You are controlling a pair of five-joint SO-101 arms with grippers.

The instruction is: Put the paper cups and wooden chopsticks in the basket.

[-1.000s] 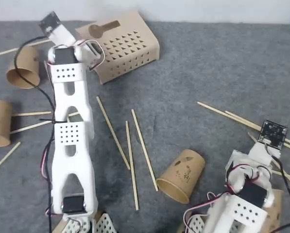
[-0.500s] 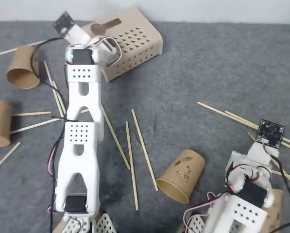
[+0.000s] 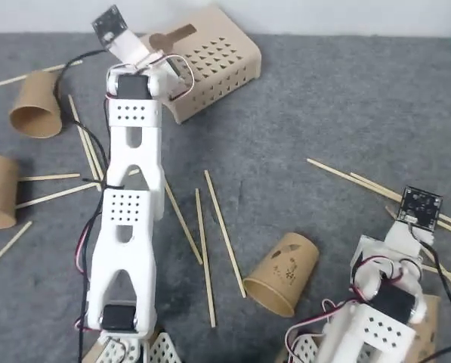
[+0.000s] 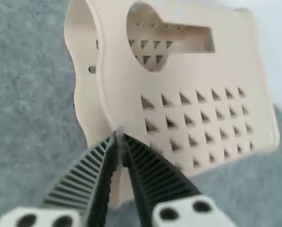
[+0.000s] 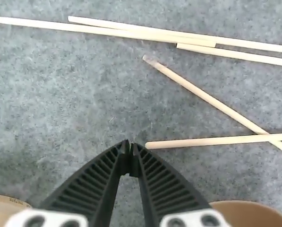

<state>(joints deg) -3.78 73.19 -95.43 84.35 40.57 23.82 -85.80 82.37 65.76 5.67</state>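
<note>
Robot-lab tabletop, grey felt mat [image 3: 323, 113]

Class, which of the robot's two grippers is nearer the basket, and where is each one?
Left. The left gripper is clamped on the edge of the basket. The right gripper is shut above the carpet beside loose chopsticks, far from the basket.

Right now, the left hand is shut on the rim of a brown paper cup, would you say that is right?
Not quite: the thing is wrong. The left hand is shut on the rim of the beige perforated plastic basket, not a cup. The left wrist view shows the basket's thin wall pinched between the two black fingers.
</note>
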